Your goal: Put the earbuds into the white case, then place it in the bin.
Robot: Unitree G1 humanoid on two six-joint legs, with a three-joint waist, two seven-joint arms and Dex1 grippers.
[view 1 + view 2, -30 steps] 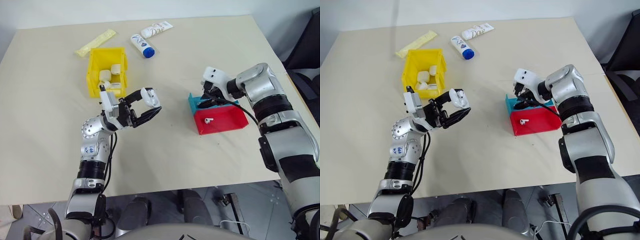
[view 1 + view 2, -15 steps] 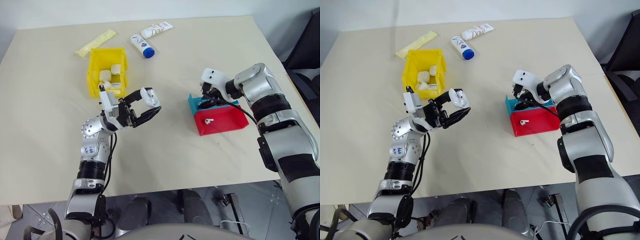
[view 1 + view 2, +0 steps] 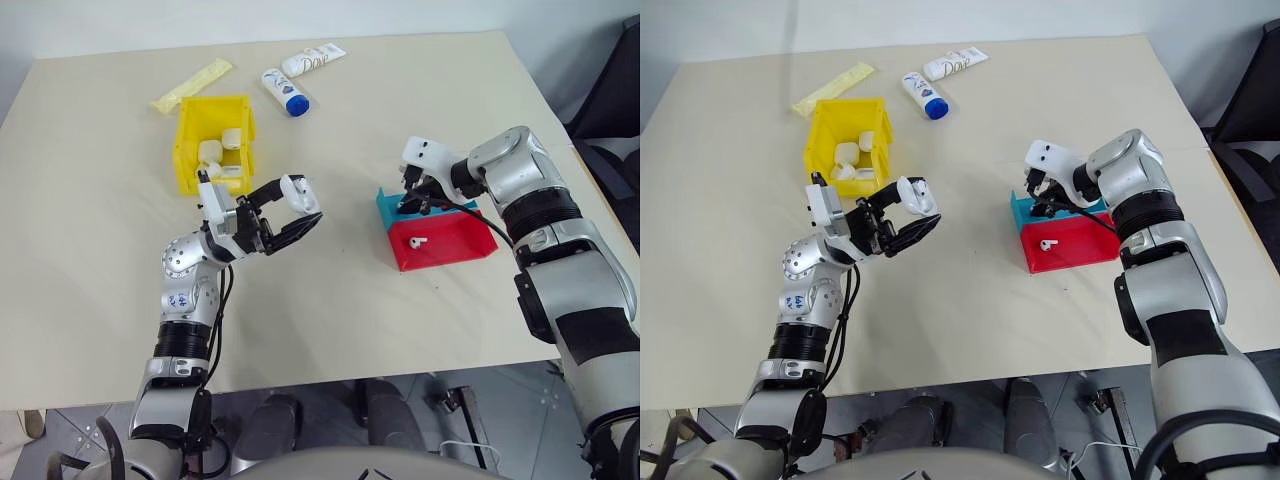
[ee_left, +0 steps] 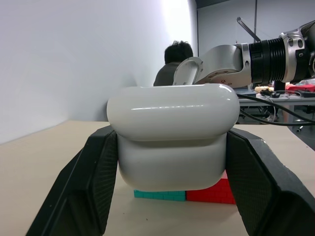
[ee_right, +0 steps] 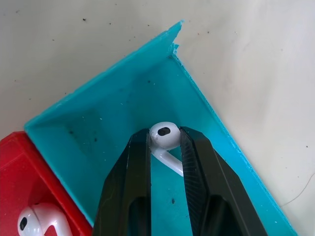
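Overhead — beige table (image 3: 330,290) (white wall (image 4: 59,59))

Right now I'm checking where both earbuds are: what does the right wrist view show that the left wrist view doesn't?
Right wrist view only: the right tool pinching an earbud inside the teal tray, and a second earbud in the red tray.
Left wrist view only: the left tool clamping the white case.
Both: the two trays, side by side.

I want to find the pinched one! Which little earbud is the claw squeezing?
The earbud in the teal tray: the right claw is shut on its head. The other earbud lies loose in the red tray, untouched.
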